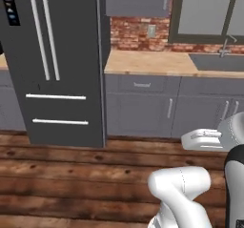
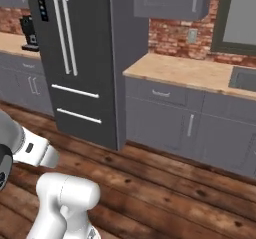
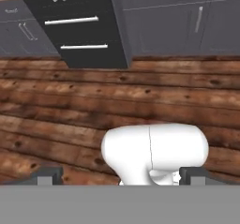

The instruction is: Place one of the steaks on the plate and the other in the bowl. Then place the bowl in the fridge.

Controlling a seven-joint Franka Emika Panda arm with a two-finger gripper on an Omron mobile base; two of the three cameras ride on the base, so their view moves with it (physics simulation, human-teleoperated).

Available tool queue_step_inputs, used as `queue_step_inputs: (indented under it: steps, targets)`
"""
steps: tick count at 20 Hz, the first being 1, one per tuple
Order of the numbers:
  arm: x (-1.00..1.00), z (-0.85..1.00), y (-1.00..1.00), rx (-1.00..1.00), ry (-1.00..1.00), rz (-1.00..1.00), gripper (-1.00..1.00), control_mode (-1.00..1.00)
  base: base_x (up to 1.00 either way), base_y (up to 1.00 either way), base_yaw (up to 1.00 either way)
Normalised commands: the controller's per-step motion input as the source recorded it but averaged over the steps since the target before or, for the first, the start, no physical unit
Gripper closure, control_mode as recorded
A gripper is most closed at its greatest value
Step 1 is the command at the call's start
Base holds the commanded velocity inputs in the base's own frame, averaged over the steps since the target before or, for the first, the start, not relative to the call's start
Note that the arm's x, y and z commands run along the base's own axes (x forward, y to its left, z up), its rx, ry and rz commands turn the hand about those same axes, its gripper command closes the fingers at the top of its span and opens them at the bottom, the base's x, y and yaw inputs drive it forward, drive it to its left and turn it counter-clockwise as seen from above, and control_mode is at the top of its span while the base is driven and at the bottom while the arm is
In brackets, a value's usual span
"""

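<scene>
I see the fridge point(image 3: 77, 26) ahead of the gripper point(image 3: 122, 176), dark grey w/ silver bar handles, doors shut. Gripper fingers wide apart, empty. Below: wood plank floor point(image 3: 56, 101); grey cabinets point(image 3: 187, 17) beside fridge.

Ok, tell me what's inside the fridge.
Cannot be seen: the fridge has both doors and both drawers shut, so its contents are hidden. Visible outside are two vertical handles and an icon panel.

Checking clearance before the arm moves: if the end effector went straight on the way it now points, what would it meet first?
Judging by the hand view, the open end effector points forward and down, so it would probably meet the wooden floor first, short of the fridge and its lower drawers. Depth is hard to judge.
</scene>
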Motion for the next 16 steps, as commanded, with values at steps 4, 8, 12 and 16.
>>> queue_step_inputs:
  steps: [4,8,12,16]
  targets:
    - [0.0,0.0,0.0,0.0,0.0,0.0,-1.0,1.0,0.57,1.0,-0.29]
    - [0.0,0.0,0.0,0.0,0.0,0.0,-1.0,1.0,0.39,1.0,-0.27]
    - [0.0,0.0,0.0,0.0,0.0,0.0,-1.0,1.0,0.44,1.0,-0.25]
    - [0.0,0.0,0.0,0.0,0.0,0.0,-1.0,1.0,0.87,0.99,-0.25]
